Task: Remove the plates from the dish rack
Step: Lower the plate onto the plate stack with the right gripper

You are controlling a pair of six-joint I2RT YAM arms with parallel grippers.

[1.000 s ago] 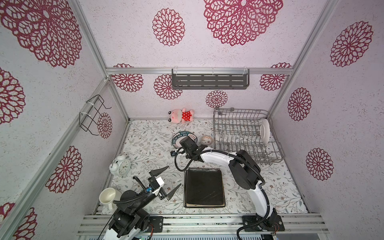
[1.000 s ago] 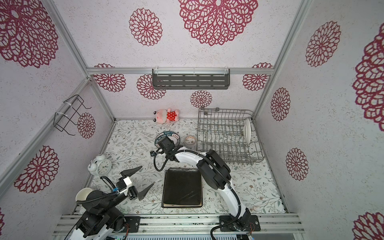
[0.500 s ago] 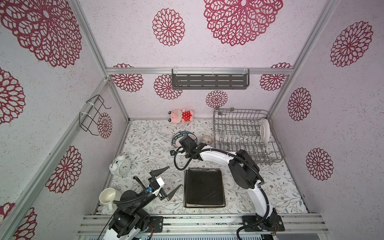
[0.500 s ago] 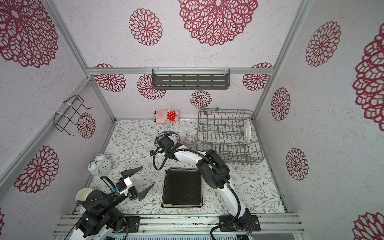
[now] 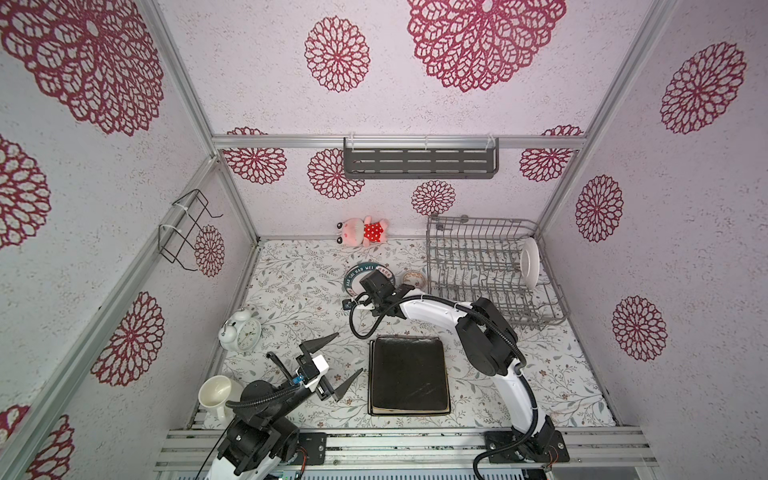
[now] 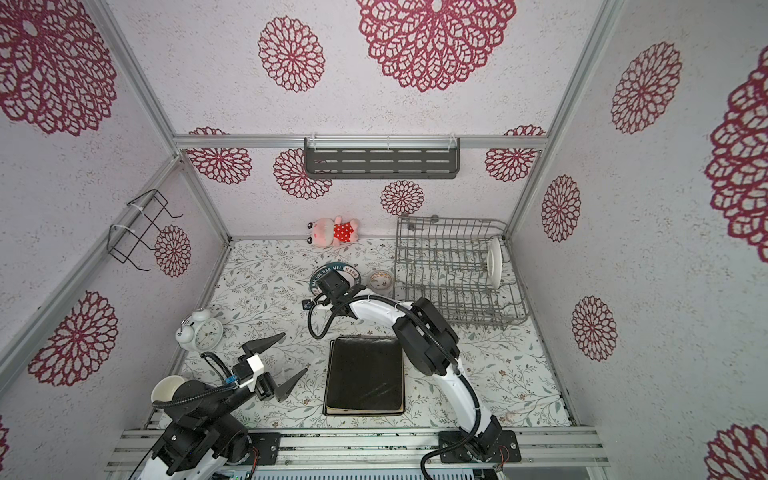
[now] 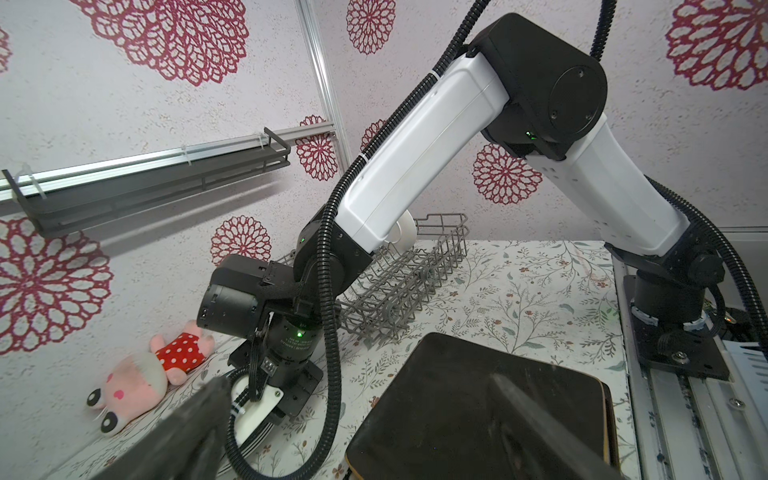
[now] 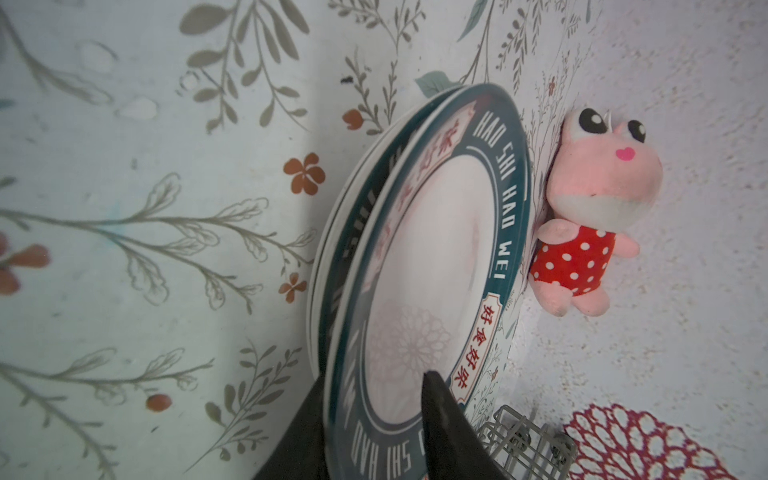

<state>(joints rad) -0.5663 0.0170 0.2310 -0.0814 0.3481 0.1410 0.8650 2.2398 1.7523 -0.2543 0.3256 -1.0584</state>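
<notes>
Teal-rimmed plate (image 8: 436, 232): just landed flat on the matching plate (image 8: 328, 266), on the counter (image 8: 124, 166).
Right hand (image 8: 374, 376): astride its rim, loosening; can't tell if it's still pinching.
Left hand (image 5: 349, 353): spread, idle.
Dish rack (image 5: 478, 266): one white plate (image 5: 530, 266) left.

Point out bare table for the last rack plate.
Bare: between alarm clock and teal-rimmed round plates; also front right, between black square plates and the wall, in front of the dish rack. Crowded: around the small bowl.
</notes>
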